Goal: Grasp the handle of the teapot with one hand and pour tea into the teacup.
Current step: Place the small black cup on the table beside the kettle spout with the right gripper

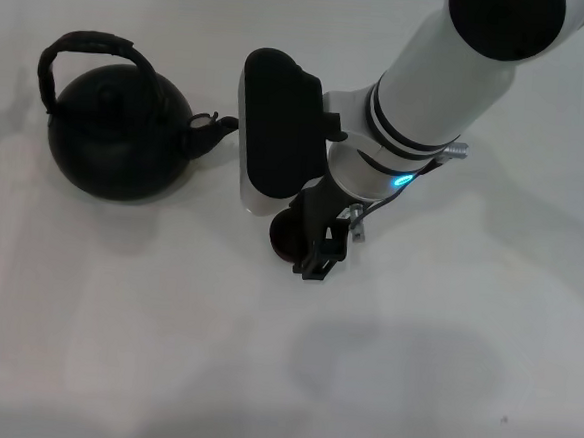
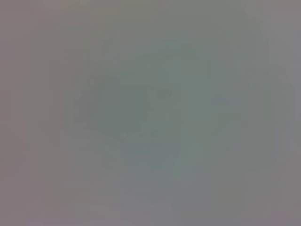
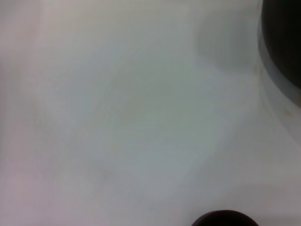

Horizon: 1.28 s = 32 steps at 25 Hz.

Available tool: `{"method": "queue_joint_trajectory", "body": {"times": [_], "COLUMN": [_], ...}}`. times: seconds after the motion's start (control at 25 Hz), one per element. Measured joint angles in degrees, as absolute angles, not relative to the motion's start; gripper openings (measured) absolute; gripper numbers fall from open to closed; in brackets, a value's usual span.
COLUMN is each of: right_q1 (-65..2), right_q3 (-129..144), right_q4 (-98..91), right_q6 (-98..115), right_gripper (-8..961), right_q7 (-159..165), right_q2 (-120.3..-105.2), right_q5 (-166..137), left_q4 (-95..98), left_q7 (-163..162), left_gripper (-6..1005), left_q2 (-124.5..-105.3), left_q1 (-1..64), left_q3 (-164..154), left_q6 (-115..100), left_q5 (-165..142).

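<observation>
Head view: the right gripper (image 1: 315, 253) hangs low over the white table (image 1: 442, 370), directly upon the teacup (image 1: 283, 236), whose dark rim peeks out beside it; whether its fingers grip the cup I cannot tell. The teapot (image 1: 119, 139) stands well apart beyond the gripper, spout toward it, its handle (image 1: 88, 49) upright and free. A clean grasp probably needs a high approach, closing round the arch's crown.

Left wrist view: featureless grey; the left gripper appears nowhere.

Right wrist view: only here, the cup's edge seen close against bare table.

place: bare test bench, lab-like | evidence: plain white tabletop (image 1: 113, 347) filled the view; only a teapot (image 1: 117, 142), teacup (image 1: 283, 236) and robot arm (image 1: 431, 98) stood there
</observation>
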<state>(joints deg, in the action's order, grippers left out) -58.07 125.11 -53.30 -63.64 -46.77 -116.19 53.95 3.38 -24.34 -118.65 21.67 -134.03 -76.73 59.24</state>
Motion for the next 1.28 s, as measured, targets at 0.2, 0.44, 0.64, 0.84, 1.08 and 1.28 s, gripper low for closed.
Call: {"method": "queue_joint_trajectory", "body": {"times": [0.2, 0.44, 0.64, 0.84, 1.08, 1.28], "right_q1": [-57.8, -56.4, -53.7, -50.6, -45.3, -42.2], "right_q3": [124.8, 123.9, 121.2, 117.9, 112.8, 107.5], "right_q4": [-53.6, -54.0, -54.0, -54.3, -56.6, -57.0], "right_q6": [-63.5, -62.7, -60.6, -59.2, -58.1, -58.1], "right_gripper": [815, 854, 855, 855, 854, 854], "right_q7": [-47.1, -47.7, -50.2, -52.1, -55.0, -56.6], "right_q2": [-116.19, -116.19, -116.19, -116.19, -116.17, -115.96], "right_q5": [54.0, 54.3, 56.5, 59.2, 60.2, 60.8], "left_q4": [3.4, 3.4, 3.3, 3.1, 2.9, 2.9], "left_q7": [-24.3, -24.3, -24.3, -24.3, -24.3, -24.3], "left_gripper": [817, 816, 816, 816, 816, 816], "left_q2": [-118.65, -118.59, -118.57, -118.69, -118.65, -118.65], "left_q1": [21.7, 21.7, 21.4, 21.1, 21.2, 21.3], "left_q3": [-134.0, -133.8, -133.7, -133.6, -133.6, -133.6], "left_q6": [-76.7, -76.7, -76.7, -76.8, -76.8, -76.7], "left_q5": [59.2, 59.2, 59.3, 59.5, 59.6, 59.7]}}
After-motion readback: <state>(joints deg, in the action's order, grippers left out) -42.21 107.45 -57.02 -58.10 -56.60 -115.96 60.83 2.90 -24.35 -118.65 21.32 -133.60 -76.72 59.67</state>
